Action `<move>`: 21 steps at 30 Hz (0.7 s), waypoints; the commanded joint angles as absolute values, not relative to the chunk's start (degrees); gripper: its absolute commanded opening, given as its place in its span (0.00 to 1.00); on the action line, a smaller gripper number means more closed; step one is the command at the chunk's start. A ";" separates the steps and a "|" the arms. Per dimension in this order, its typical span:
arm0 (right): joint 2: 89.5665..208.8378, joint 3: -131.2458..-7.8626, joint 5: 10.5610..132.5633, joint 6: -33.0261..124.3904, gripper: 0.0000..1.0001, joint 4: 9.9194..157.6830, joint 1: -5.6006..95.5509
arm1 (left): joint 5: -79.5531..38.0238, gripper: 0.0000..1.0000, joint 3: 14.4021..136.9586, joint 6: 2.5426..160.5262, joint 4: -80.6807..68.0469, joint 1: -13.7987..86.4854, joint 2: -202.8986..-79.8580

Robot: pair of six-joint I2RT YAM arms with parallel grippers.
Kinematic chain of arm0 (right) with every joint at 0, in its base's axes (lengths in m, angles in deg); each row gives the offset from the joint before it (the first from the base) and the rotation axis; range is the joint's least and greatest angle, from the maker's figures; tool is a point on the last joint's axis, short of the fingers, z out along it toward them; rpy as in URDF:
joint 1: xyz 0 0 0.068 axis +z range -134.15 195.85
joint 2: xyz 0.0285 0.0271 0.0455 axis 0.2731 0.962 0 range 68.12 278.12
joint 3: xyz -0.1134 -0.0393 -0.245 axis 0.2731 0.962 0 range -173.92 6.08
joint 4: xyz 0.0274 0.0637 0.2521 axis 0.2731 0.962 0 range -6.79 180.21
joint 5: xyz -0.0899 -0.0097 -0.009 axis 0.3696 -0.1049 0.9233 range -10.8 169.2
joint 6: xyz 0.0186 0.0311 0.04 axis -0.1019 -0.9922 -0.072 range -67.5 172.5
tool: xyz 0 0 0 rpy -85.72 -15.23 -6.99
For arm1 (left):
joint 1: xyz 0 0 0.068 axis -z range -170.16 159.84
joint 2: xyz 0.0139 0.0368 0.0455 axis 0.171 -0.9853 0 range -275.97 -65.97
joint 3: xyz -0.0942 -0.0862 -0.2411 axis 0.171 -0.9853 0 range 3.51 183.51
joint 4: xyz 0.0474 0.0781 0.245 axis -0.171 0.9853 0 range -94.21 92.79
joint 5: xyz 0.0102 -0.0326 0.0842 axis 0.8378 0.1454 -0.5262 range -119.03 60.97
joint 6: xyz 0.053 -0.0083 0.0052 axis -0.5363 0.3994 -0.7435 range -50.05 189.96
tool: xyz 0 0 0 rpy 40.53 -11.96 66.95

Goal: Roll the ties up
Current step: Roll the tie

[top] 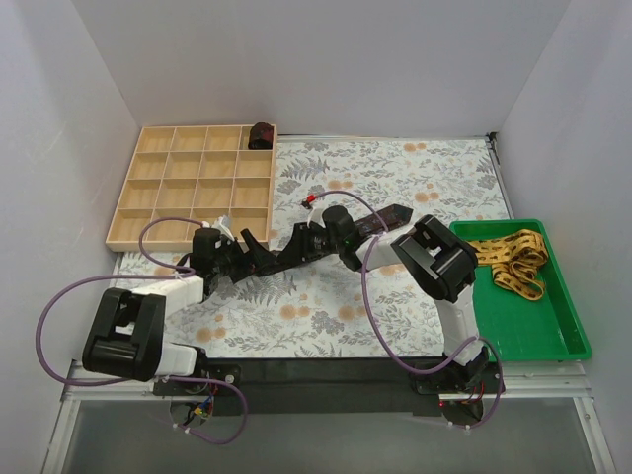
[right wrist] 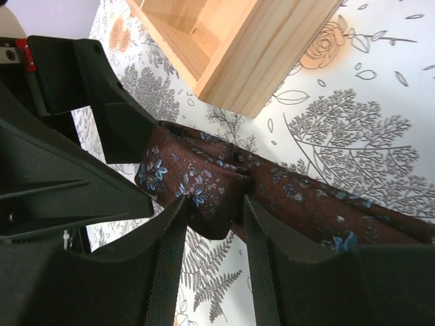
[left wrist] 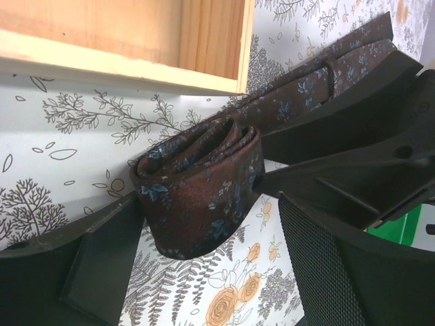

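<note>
One rolled bundle sits in the wooden tray's far-right corner cell. The dark tie lies mid-desk with only its left end coiled, and the yellow tie lies unrolled in the green tray, so you look less than halfway. Both arms reach low and inward, wrists nearly meeting. Your left jaws are clamped on the coil, your right jaws pinching the strip just beside it.
</note>
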State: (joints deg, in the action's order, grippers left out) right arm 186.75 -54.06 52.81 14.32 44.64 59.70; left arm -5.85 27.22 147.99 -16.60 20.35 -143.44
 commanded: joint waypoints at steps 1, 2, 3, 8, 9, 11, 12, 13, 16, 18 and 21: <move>187.65 -56.32 51.17 13.48 0.39 41.37 60.67 | -4.95 0.73 26.80 148.62 -18.88 20.04 -144.72; 187.65 -56.24 51.25 13.21 0.39 40.93 60.67 | -4.77 0.72 26.72 149.05 -19.15 20.13 -144.98; 187.91 -56.15 51.08 12.77 0.38 40.58 60.76 | -4.59 0.72 26.63 149.23 -19.50 20.04 -145.16; 188.44 -55.53 50.20 10.14 0.37 37.07 60.94 | -4.33 0.69 25.40 150.28 -22.49 20.04 -145.78; 188.62 -55.53 50.11 10.05 0.36 36.89 60.94 | -3.89 0.69 25.31 150.72 -22.84 20.13 -145.95; 188.97 -55.53 50.20 10.04 0.33 36.45 60.85 | -3.45 0.68 25.31 150.81 -23.64 20.04 -146.21; 189.06 -55.53 50.11 10.05 0.31 36.27 60.85 | -3.36 0.68 25.31 150.90 -23.72 20.13 -146.39; 189.41 -55.71 49.85 9.87 0.30 36.27 60.94 | -3.36 0.68 25.13 150.90 -23.81 20.13 -146.39; 190.11 -56.24 48.88 9.17 0.29 36.10 60.94 | -3.62 0.67 24.70 150.90 -24.86 20.13 -146.48; 189.94 -55.89 49.75 9.25 0.29 35.92 60.94 | -3.71 0.64 24.52 150.90 -25.13 20.04 -146.48; 189.41 -54.30 51.07 9.08 0.29 35.92 60.24 | -4.24 0.63 24.34 150.38 -25.04 20.04 -145.96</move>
